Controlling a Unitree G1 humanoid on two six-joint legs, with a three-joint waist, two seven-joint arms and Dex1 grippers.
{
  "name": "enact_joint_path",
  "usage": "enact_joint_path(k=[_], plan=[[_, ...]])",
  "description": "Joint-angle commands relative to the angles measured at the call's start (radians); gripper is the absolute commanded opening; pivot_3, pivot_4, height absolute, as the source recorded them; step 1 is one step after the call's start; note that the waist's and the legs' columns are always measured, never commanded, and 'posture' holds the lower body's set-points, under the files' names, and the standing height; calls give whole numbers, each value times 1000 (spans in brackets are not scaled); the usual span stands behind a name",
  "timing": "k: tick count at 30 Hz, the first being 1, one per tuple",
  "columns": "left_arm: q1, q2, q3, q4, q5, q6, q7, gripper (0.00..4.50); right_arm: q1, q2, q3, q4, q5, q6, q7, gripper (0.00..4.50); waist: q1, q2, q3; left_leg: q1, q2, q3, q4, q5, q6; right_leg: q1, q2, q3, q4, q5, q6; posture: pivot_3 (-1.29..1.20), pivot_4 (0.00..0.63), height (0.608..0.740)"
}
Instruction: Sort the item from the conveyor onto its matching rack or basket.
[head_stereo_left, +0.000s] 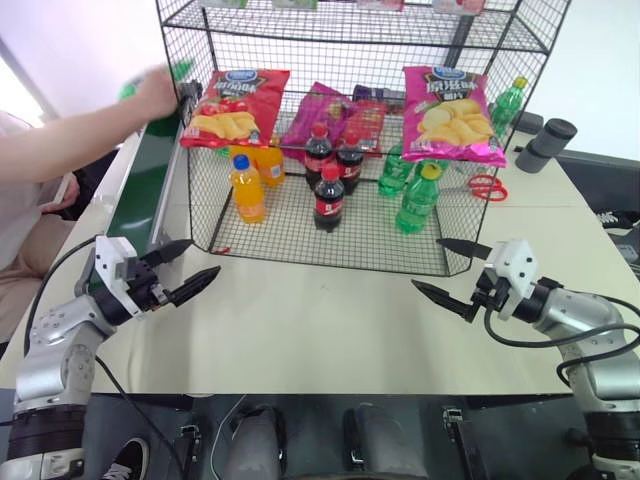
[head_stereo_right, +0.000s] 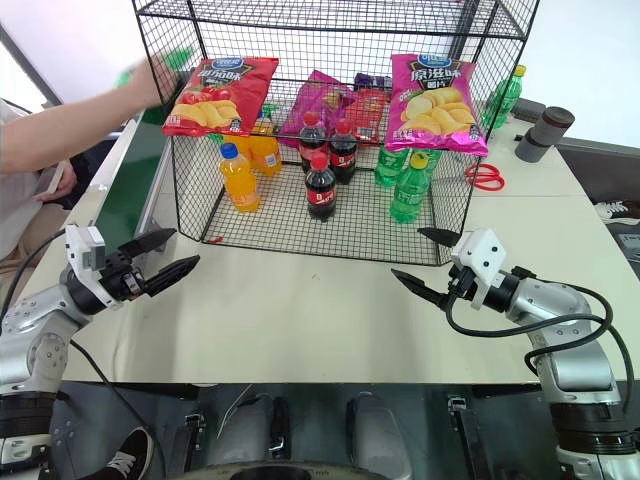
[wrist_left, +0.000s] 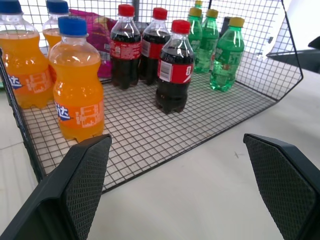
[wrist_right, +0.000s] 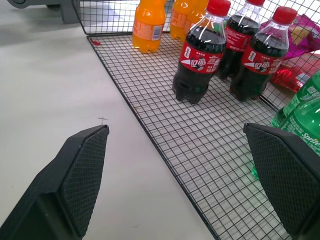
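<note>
Sorting is judged to be at its very start: the green crisp bag (head_stereo_left: 150, 82) is seen at the far end of the conveyor (head_stereo_left: 140, 190), along the worktop's (head_stereo_left: 330, 320) left edge, blurred and under a person's hand (head_stereo_left: 158, 92), so whether it rests on the belt cannot be told. Nothing has been picked up. The left hand (head_stereo_left: 186, 268) is held near the worktop's front left corner, fingers spread apart and empty; the right hand (head_stereo_left: 458, 272) is held toward the front right, likewise spread and empty. The black wire rack (head_stereo_left: 350, 150) stands at the back of the worktop with red and pink bags hung on it and bottles on its floor. Reaching, grasping and placing all remain to be done
</note>
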Motion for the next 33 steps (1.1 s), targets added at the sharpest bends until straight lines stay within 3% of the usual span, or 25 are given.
enact_joint_path(k=[1,16,33], plan=[[-12,5,19,-14,8,-34,1,4500,-13,-5,-15,-19,7,-18,0,4489,0,0,0,0,0,0,0,0,0,0,0,0,0,0,0,0,150,740],[-8,5,20,-18,34,-57,44,4500,-15,-4,1,-20,5,-19,13,4489,0,0,0,0,0,0,0,0,0,0,0,0,0,0,0,0,150,740],[64,8,64,-67,78,-127,142,4500,-135,30,67,25,4,-17,20,4489,-2,0,0,0,0,0,0,0,0,0,0,0,0,0,0,0,150,740]])
